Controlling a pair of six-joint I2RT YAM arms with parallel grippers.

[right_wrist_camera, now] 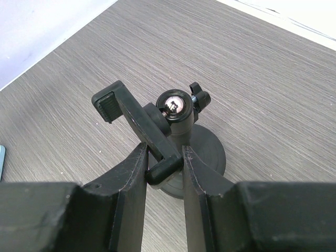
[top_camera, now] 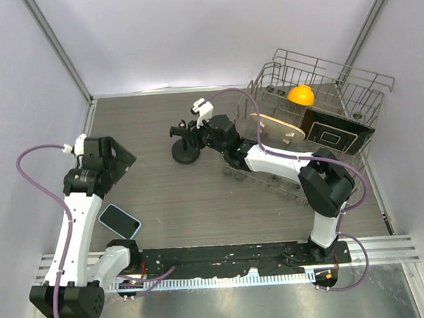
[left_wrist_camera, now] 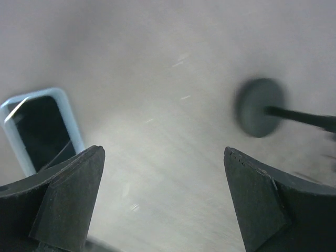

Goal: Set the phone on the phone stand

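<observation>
The phone (top_camera: 120,221), dark screen with a light blue edge, lies flat on the table near the left arm's base; it shows at the left edge of the left wrist view (left_wrist_camera: 39,126). My left gripper (top_camera: 112,158) is open and empty, raised above the table beyond the phone. The black phone stand (top_camera: 186,142) stands at mid-table on its round disc base (right_wrist_camera: 207,152). My right gripper (right_wrist_camera: 164,157) is shut on the near end of the stand's clamp arm (right_wrist_camera: 142,126). The stand shows blurred in the left wrist view (left_wrist_camera: 261,107).
A wire dish rack (top_camera: 315,105) stands at the back right, holding an orange object (top_camera: 301,94), a wooden piece (top_camera: 277,128) and a dark board with a white outline (top_camera: 332,134). Walls close the left, back and right sides.
</observation>
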